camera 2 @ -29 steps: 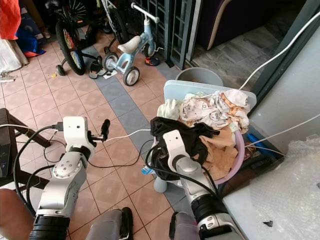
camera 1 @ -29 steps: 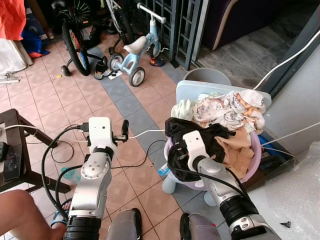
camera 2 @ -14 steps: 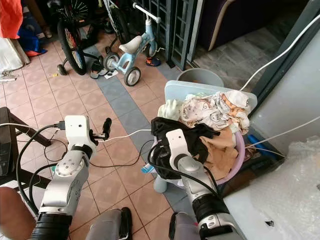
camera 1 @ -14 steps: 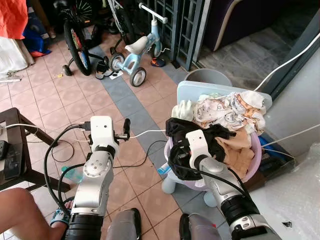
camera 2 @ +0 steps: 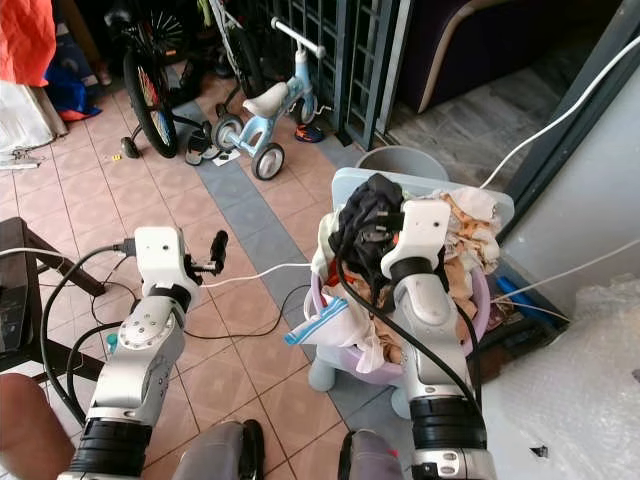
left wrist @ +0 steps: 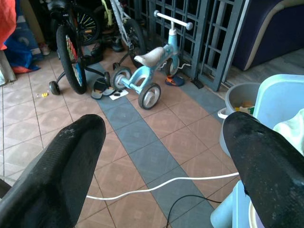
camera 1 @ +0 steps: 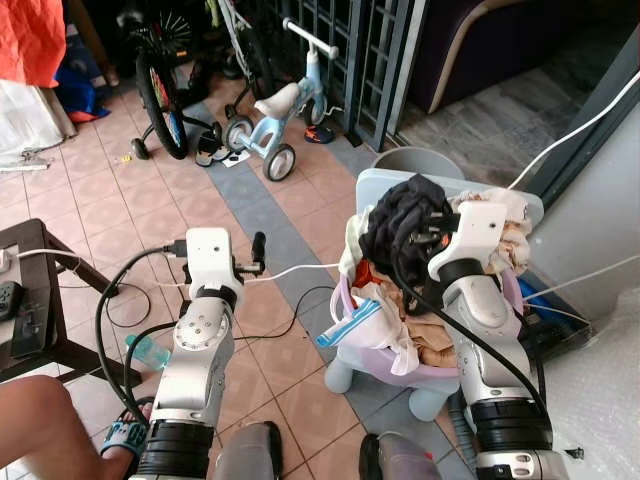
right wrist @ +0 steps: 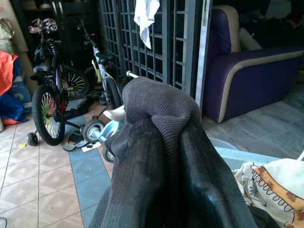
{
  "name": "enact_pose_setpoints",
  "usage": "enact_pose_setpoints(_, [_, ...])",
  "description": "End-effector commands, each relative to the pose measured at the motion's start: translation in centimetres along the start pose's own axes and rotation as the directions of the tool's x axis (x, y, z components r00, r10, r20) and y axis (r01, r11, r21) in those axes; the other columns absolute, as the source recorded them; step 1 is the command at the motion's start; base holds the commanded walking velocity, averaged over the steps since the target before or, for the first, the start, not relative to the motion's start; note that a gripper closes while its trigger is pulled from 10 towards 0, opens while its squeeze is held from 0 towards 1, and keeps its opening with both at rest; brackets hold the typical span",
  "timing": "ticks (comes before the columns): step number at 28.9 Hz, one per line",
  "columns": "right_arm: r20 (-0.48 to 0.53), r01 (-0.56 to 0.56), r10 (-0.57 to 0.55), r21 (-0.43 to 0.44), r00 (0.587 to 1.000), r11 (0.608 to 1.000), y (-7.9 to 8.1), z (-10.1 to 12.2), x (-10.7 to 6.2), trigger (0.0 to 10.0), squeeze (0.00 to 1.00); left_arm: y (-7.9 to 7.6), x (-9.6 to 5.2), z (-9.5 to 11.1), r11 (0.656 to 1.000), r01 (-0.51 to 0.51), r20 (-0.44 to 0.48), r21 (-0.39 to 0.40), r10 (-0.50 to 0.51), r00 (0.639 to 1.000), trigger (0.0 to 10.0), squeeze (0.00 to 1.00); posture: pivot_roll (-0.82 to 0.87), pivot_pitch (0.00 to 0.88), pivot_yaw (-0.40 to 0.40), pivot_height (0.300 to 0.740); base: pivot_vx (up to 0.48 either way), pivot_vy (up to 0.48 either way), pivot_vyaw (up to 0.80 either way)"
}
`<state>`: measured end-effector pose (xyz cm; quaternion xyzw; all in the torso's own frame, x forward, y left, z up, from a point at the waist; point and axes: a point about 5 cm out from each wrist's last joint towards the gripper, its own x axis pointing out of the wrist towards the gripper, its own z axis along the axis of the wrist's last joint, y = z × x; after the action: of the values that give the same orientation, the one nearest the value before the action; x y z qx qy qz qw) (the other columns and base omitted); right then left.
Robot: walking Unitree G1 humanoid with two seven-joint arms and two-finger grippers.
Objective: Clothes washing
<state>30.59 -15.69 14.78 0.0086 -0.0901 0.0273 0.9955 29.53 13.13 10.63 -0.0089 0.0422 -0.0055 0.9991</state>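
Up at the centre right of the frame, the right gripper (camera 1: pixel 425 240) is clamped on a dark ribbed garment (camera 1: pixel 400 225), its two black fingers (right wrist: pixel 142 171) pressed together with the cloth bunched between and over them. The garment hangs in a lump above the lilac laundry basket (camera 1: pixel 385 365), which stands on a pale blue chair at the lower centre right, heaped with more clothes. A printed cream cloth (camera 1: pixel 510 240) with orange patches lies on the far side of the heap, just beside the right arm, and white pieces (camera 1: pixel 385 320) spill over the near rim. A blue and white strip (camera 1: pixel 345 325) sticks out over the basket's left edge. Behind the basket sits the chair's pale blue backrest, and behind that a grey bucket (camera 1: pixel 420 160).

The left gripper (camera 1: pixel 258 250) is held out over the floor at centre left, its fingers (left wrist: pixel 71 161) spread wide apart with nothing between them. A white cable (camera 1: pixel 295 268) runs across the tiles from near it towards the basket. Towards the top of the frame a small light blue tricycle (camera 1: pixel 275 115) stands beside a black bicycle (camera 1: pixel 160 85), near a dark metal grille (camera 1: pixel 370 50). A dark bench (camera 1: pixel 25 300) shows at the left edge, and a person's leg (camera 1: pixel 40 435) at the lower left corner
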Motion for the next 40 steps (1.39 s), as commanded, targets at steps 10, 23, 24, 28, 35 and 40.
enact_pose_setpoints(10, [0.010,0.066,-0.066,-0.048,0.998,0.997,-0.7,0.7,-0.1,10.0,0.00,-0.1,0.3,0.1,1.000,-0.008,0.019,-0.005,0.008,1.000,10.0,0.00,-0.04,0.071,0.063,0.740,0.000,0.000,-0.37])
enact_pose_setpoints(23, [-0.018,0.056,-0.057,-0.056,0.998,0.997,-0.6,0.1,-0.5,10.0,0.00,0.1,0.3,-0.2,1.000,-0.012,0.008,-0.011,0.012,1.000,10.0,0.00,-0.04,0.079,0.064,0.740,-0.038,-0.061,-0.30])
enact_pose_setpoints(24, [-0.018,0.056,-0.057,-0.056,0.998,0.997,-0.6,0.1,-0.5,10.0,0.00,0.1,0.3,-0.2,1.000,-0.012,0.008,-0.011,0.012,1.000,10.0,0.00,-0.04,0.079,0.064,0.740,-0.255,-0.266,0.00])
enact_pose_setpoints(28, [-0.020,0.053,-0.055,-0.059,0.998,0.997,-0.6,0.0,-0.5,10.0,0.00,0.0,0.3,-0.2,1.000,-0.010,0.006,-0.011,0.010,1.000,10.0,0.00,-0.05,0.079,0.063,0.740,-0.255,-0.266,0.00])
enact_pose_setpoints(35, [-0.022,0.048,-0.049,-0.060,0.999,0.997,-0.4,0.0,-0.3,10.0,0.00,0.0,0.4,-0.3,1.000,-0.012,0.004,-0.011,0.012,1.000,10.0,0.00,-0.04,0.080,0.061,0.740,-0.266,-0.273,0.00])
enact_pose_setpoints(40, [-0.024,0.045,-0.046,-0.061,0.999,0.997,-0.3,-0.1,-0.2,10.0,0.00,0.0,0.4,-0.3,1.000,-0.013,0.004,-0.010,0.013,1.000,10.0,0.00,-0.04,0.078,0.062,0.740,-0.273,-0.277,0.00])
